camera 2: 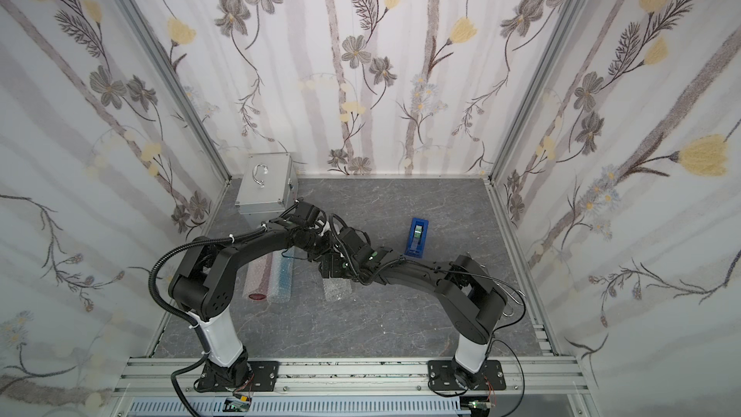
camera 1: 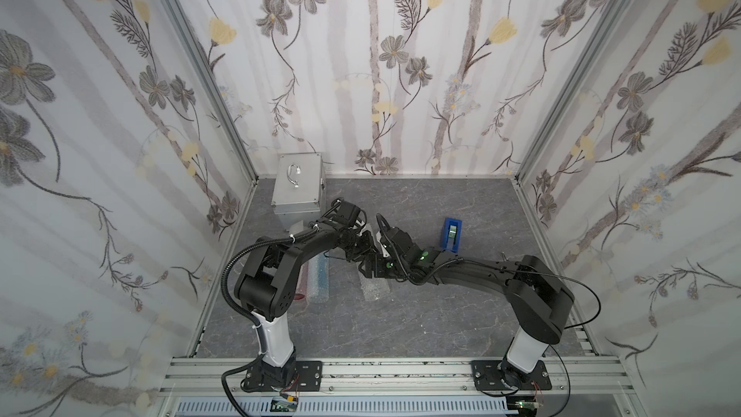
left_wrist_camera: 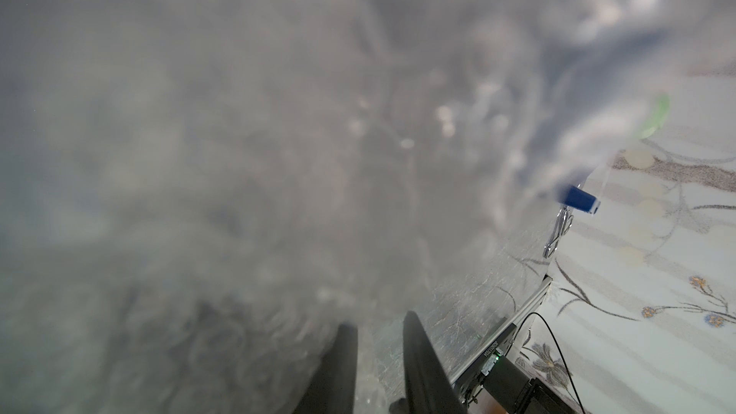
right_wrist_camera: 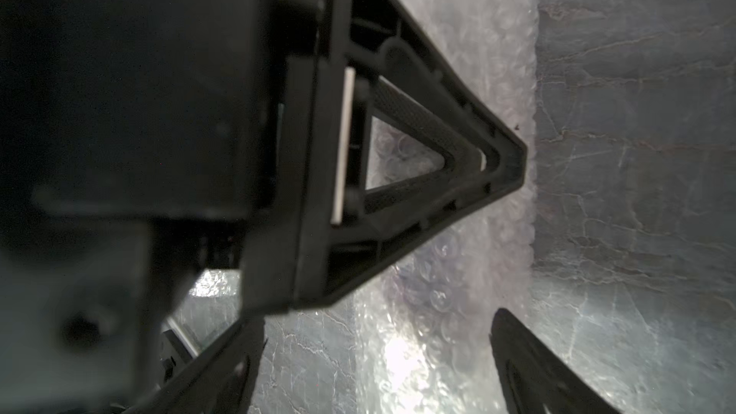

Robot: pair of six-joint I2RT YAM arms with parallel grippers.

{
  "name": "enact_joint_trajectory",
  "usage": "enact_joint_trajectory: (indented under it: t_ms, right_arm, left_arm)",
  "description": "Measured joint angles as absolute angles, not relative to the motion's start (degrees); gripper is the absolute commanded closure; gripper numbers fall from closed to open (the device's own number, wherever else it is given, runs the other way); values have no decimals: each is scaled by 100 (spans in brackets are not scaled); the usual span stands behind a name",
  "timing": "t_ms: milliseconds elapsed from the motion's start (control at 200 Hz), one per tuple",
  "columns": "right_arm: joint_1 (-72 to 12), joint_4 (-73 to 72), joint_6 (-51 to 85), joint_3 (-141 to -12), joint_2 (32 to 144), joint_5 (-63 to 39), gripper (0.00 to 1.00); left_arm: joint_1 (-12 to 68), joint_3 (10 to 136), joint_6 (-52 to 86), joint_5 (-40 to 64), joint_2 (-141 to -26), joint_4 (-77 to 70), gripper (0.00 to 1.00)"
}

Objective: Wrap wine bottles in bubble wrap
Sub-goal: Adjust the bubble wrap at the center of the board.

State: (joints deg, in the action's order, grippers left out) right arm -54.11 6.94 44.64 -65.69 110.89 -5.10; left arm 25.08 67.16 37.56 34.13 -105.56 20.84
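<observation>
- Your right pincer [right_wrist_camera: 378, 318] stands wide apart with nothing clamped. In its wrist view one finger [right_wrist_camera: 529, 360] sits at one edge of the wrapped strip. Its partner is out over bare desk [camera 1: 441, 314] past the opposite edge.
- Your left pincer [right_wrist_camera: 511, 161] is drawn together at the tips. As far as the views show, it is nipped on a fold of the bubble wrap [right_wrist_camera: 450, 284]. Its own wrist view is almost wholly veiled by blurred wrap close to the lens, with film running through the narrow gap between its fingers [left_wrist_camera: 338, 368].
- That wrap lies rolled at the middle of the desk, directly beneath both pincers and between the two arms. In both top views only its near end pokes out from under them.
- Its long axis runs from your side toward the back wall, slightly slanted. The right pincer's closing line therefore crosses the roll rather than running along it.
- You cannot make out the purple bottle itself. A faint purplish tint through the layers suggests it is inside.
- The red bottle [camera 2: 260, 282] and blue bottle [camera 2: 284, 274] lie already wrapped, side by side and parallel, beside the left arm and apart from the roll in hand.
- My reading is that the left pincer pins the wrap, so the free right one makes the next move. The tape dispenser [camera 1: 452, 234] stands on the right arm's side, nearer that arm and apart from the roll. For a regrip, the roll is straight below.
</observation>
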Motion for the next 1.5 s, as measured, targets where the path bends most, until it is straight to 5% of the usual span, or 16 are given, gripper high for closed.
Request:
enact_joint_trajectory:
  t_ms: [430,864,1499]
  right_arm:
    - [-5551,1459,4482,-7126,11867,-152,21]
    - [-5537,1535,4578,-7483,12223,-336,75]
    - [-5094,1332,4687,-7074,11732,30,79]
  left_arm:
    - [2497,6740,3774,3336,-10593,2117,76]
    - [2436,6755,3774,3262,-10488,2211,74]
    - [1900,7524,3859,3454,-9778,2517,18]
